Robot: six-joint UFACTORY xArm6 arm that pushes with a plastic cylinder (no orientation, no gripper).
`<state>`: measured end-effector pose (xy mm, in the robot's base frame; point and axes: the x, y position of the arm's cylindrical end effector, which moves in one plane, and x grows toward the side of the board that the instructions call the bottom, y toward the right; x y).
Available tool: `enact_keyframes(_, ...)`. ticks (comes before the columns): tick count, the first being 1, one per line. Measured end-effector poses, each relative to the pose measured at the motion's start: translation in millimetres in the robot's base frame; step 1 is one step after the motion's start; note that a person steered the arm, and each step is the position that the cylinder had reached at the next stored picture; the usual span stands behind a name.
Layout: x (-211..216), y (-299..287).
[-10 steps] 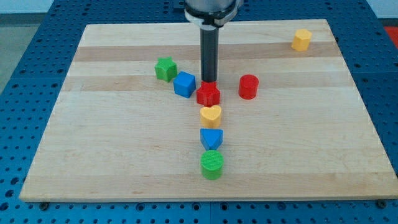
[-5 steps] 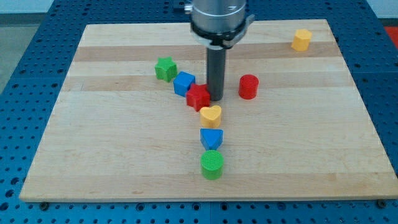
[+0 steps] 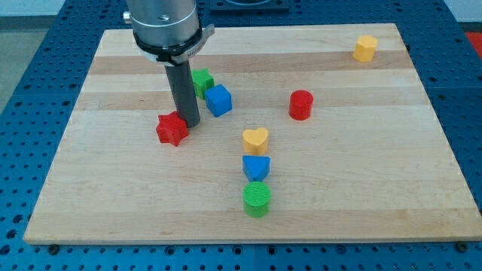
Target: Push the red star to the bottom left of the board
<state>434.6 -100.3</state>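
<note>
The red star (image 3: 172, 129) lies left of the board's middle on the wooden board (image 3: 113, 188). My tip (image 3: 189, 123) touches the star's upper right side. The rod rises from there toward the view's top, partly hiding the green star (image 3: 202, 80). The blue cube (image 3: 218, 100) sits just right of the rod.
A red cylinder (image 3: 300, 105) stands right of centre. A yellow heart (image 3: 255, 140), a blue triangular block (image 3: 256, 167) and a green cylinder (image 3: 257, 199) form a column below centre. A yellow hexagonal block (image 3: 365, 48) sits at the top right corner.
My tip has swept left and slightly down, pushing the red star from beside the blue cube and yellow heart to left of centre. The blue cube shifted slightly.
</note>
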Motion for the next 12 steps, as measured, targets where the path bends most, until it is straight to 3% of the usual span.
enact_keyframes(4, -30, -3)
enact_keyframes(8, 63, -67)
enact_keyframes(12, 56, -5)
